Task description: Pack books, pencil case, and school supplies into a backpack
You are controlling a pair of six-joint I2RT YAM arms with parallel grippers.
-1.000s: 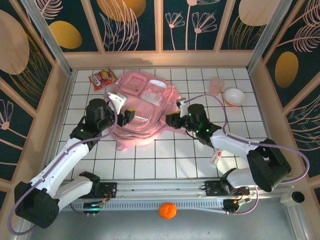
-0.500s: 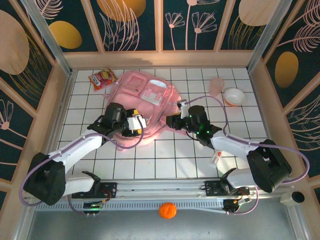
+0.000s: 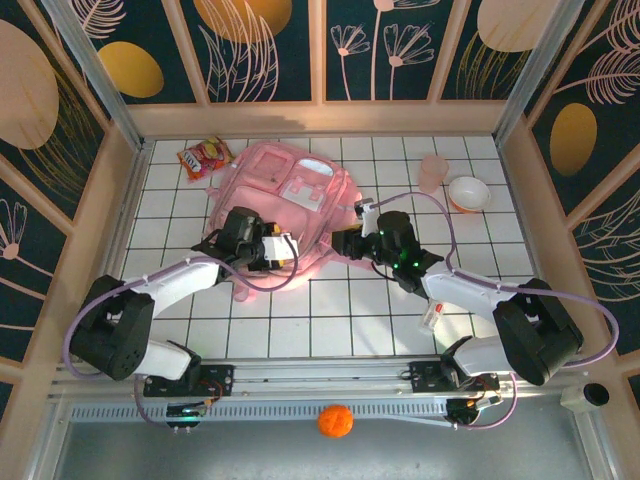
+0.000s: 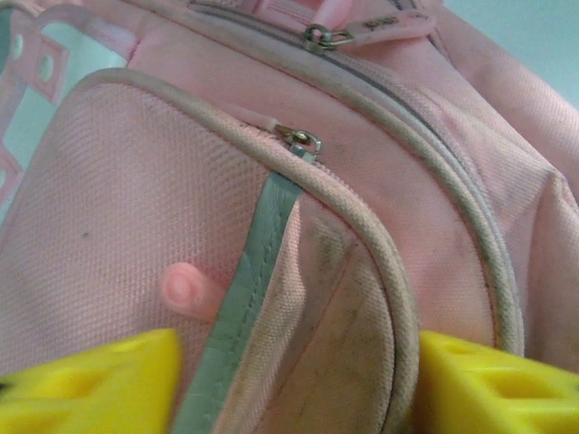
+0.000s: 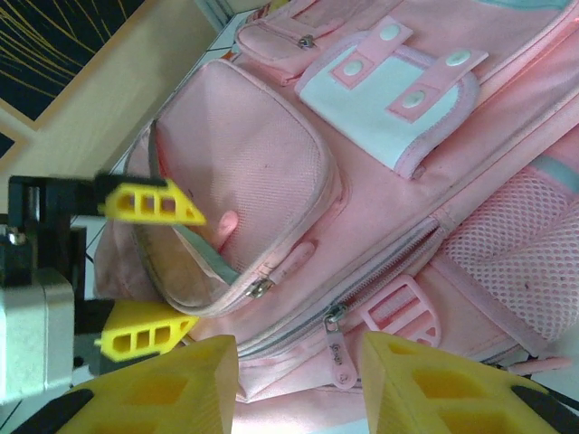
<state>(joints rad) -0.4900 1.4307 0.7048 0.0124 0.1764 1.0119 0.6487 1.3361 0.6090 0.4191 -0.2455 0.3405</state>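
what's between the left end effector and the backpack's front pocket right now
Nothing visible. The left end effector is right at the backpack and its front pocket, one finger on each side of the pocket's partly unzipped end, and no other item sits in the gap.

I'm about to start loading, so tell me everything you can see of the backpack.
The backpack is large and light pink, with pale snap-tab panels, woven fabric and a mesh side pocket. It lies front up on the white tiled table. Its long zipper looks shut. The small front pocket is partly unzipped and gapes along a grey-green edge. The left pincer straddles that pocket's rim, fingers apart. The right pincer sits at its right side.
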